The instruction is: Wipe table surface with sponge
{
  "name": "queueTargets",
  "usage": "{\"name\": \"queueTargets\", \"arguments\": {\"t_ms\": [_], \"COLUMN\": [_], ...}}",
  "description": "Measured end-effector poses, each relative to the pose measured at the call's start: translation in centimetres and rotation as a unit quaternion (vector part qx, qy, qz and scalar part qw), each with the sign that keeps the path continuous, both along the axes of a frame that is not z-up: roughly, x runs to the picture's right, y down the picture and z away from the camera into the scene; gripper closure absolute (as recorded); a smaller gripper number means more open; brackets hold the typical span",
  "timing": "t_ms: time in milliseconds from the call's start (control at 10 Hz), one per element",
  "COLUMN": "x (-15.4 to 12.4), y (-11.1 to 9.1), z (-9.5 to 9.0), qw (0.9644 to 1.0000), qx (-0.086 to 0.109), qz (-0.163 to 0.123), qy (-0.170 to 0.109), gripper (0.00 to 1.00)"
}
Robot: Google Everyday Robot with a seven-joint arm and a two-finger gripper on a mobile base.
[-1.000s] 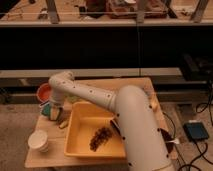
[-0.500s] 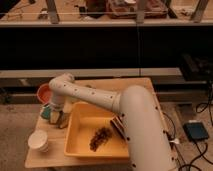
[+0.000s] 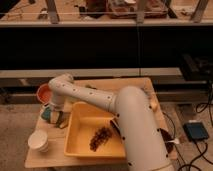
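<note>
The gripper (image 3: 52, 116) is working low over the left end of the table surface (image 3: 95, 85), and it has been travelling along that edge over the last second, shifting a little toward the near side. The sponge (image 3: 48, 114) is sitting at the fingertips, pressed down against the wood. The claw is standing nearly closed on the sponge, the teal block showing to the left of the fingers. This small sideways travel, with the sponge kept flat on the wood, is suggesting that a wiping stroke is under way rather than a pick-up.

Just beside the claw on its right, the yellow tub (image 3: 82, 135) is occupying the middle of the table. Beyond the claw, an orange bowl (image 3: 44, 92) is resting near the far-left corner. Nearer than the claw, a white paper cup (image 3: 38, 141) is standing close to the stroke path and may be struck.
</note>
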State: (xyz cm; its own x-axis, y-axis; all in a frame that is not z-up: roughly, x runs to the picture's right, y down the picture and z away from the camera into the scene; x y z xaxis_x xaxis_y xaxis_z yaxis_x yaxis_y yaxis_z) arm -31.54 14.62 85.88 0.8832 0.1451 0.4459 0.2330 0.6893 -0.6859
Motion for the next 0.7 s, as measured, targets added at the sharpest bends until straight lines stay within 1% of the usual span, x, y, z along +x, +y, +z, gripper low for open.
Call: {"name": "queueTargets", "arguments": {"t_ms": [200, 400, 600, 700], "x": [-1.0, -1.7, -2.3, -3.0], "y": [-0.3, -0.3, -0.1, 0.3], "z": [0.8, 1.1, 0.7, -0.1], "qw": [1.0000, 1.0000, 0.9999, 0.9997], "qx": [-0.002, -0.002, 0.004, 0.008], "qz": [-0.002, -0.003, -0.008, -0.011], "qy": [-0.002, -0.006, -0.012, -0.019], "gripper": [0.77, 0.77, 0.77, 0.77]}}
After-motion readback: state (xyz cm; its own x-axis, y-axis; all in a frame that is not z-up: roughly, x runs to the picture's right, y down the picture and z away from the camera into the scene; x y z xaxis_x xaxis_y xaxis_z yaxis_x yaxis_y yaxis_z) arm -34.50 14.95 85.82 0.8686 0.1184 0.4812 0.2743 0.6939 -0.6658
